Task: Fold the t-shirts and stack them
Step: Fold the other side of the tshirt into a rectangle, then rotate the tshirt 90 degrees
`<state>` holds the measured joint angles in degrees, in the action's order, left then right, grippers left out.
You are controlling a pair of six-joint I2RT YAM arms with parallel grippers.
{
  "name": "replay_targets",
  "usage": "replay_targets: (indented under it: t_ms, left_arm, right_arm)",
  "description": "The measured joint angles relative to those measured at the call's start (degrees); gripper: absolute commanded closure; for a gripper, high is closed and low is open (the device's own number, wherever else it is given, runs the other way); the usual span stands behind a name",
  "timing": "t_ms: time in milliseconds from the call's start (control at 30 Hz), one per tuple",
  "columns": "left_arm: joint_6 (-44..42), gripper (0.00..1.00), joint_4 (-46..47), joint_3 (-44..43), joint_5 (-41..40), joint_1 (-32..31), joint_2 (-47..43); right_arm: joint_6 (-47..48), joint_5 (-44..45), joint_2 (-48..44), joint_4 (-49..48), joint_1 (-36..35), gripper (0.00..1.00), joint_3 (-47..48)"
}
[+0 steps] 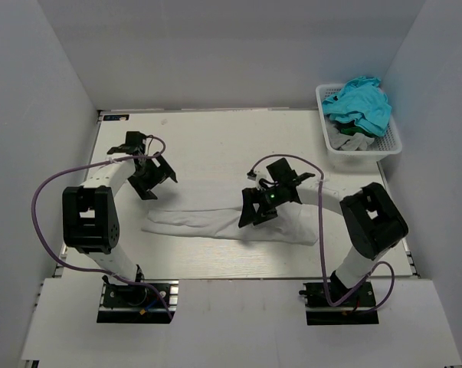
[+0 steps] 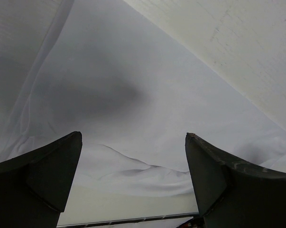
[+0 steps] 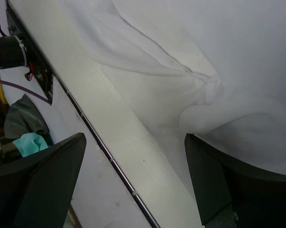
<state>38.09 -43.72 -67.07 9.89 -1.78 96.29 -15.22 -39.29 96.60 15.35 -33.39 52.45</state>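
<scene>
On the table (image 1: 200,138) a basket (image 1: 389,149) holds turquoise t-shirts (image 1: 361,103); left claw (image 1: 158,182), right claw (image 1: 260,216) gape apart

The top view looks down from above and behind, arm bases (image 1: 136,295) at the frame's bottom, covering the whole counter (image 1: 215,146). Both wrist views sit close over the white t-shirt (image 1: 192,222), fingers (image 2: 38,175) in their lower corners; all three share that cloth.
</scene>
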Motion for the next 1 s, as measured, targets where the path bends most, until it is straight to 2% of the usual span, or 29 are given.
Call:
replay_targets:
  t_ms: [267,367,533,633,800,1000]
  left_arm:
    - [-0.15,0.0,0.48,0.17,0.63,-0.5,0.0]
    - [-0.13,0.0,0.98,0.17,1.64,-0.59,0.0]
    - [-0.11,0.0,2.73,1.07,2.89,-0.94,-0.02]
    - [-0.07,0.0,3.56,3.34,2.78,-1.31,0.0]
    - [2.34,0.0,1.7,8.66,-2.14,-2.58,0.0]
    - [5.55,0.0,1.92,15.54,-5.86,-6.93,-4.98]
  right_arm:
    - [-0.24,1.81,-10.69,1.03,1.18,0.1,2.67]
    - [-1.38,1.84,-13.31,-0.44,2.8,0.1,-0.94]
    - [-4.11,1.81,-13.86,-3.56,6.69,0.1,-12.15]
    - [-5.9,-0.07,-11.26,-5.4,8.92,0.1,-16.5]
    - [-8.92,-4.9,-5.73,-8.57,10.99,0.1,-14.58]
    - [-10.19,-2.49,5.66,-5.53,11.21,0.1,0.13]
